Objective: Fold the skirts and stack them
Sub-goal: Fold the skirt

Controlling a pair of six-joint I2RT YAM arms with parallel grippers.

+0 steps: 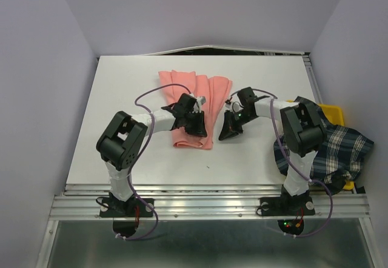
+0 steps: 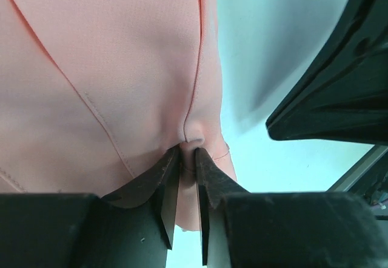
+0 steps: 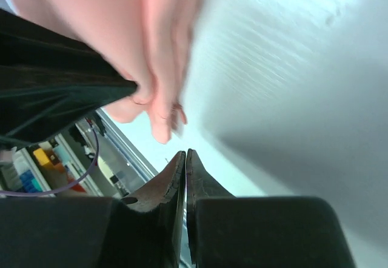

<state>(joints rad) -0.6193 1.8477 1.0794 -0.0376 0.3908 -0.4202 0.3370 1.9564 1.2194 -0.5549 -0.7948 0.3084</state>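
Left pincer [image 2: 188,154]: fingers nearly together, pinching a small ridge of the salmon-pink skirt [image 2: 109,68] near its right edge, where a seam line runs into the grip. Right pincer [image 3: 185,154]: pressed together, nothing between the tips, sitting over bare counter [image 3: 291,68] just beside that skirt's right edge and close to the left pincer. Count: 2 pincers, 2 skirts, 1 bin. Pink skirt: plain, matte, no print, with long pleat lines and stitched seams. It lies mid-counter as a longish strip, the far end fanned wider with the pleats showing, the near end narrower and a bit bunched under the left pincer. In the right wrist view its near corner looks lumpy, but that part is blurred, so I can't tell how many layers are there. Plaid skirt [image 1: 339,150]: dark navy-green with white lines, in a loose heap at the right edge of the counter, well apart from the pink one. It is draped over the yellow bin [image 1: 335,114], which shows only as a far corner and a sliver at the near side. The right arm's upper link stands in front of the heap's left side.
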